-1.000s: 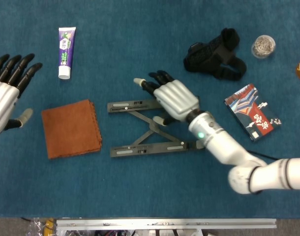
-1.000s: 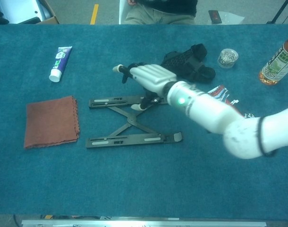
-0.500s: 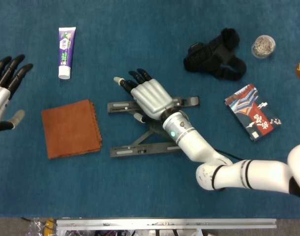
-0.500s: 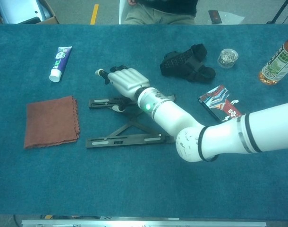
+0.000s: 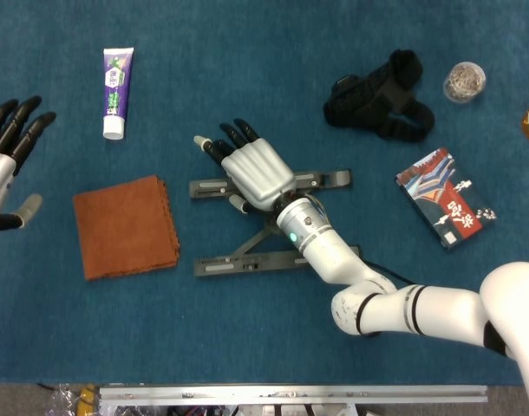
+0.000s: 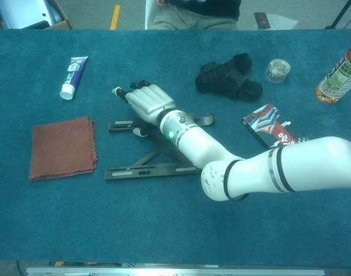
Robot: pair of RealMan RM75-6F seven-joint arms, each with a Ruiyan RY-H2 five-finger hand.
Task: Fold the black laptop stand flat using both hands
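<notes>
The right hand (image 5: 251,171) lies over the far rail of the black laptop stand (image 5: 247,257), fingers spread and gripping nothing that shows. The left hand (image 5: 6,165) hovers open, well apart at the table's edge. The stand sits mid-table, its scissor links splayed between two rails — probably stiff, light metal that slides readily; the rail ends look like the best holds. The blue cloth surface (image 5: 264,78) offers some grip, and the brown cloth (image 5: 126,225) lies just beside the stand.

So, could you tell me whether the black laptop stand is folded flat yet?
Not yet: the laptop stand is spread, its two rails apart, joined by crossed struts.
</notes>
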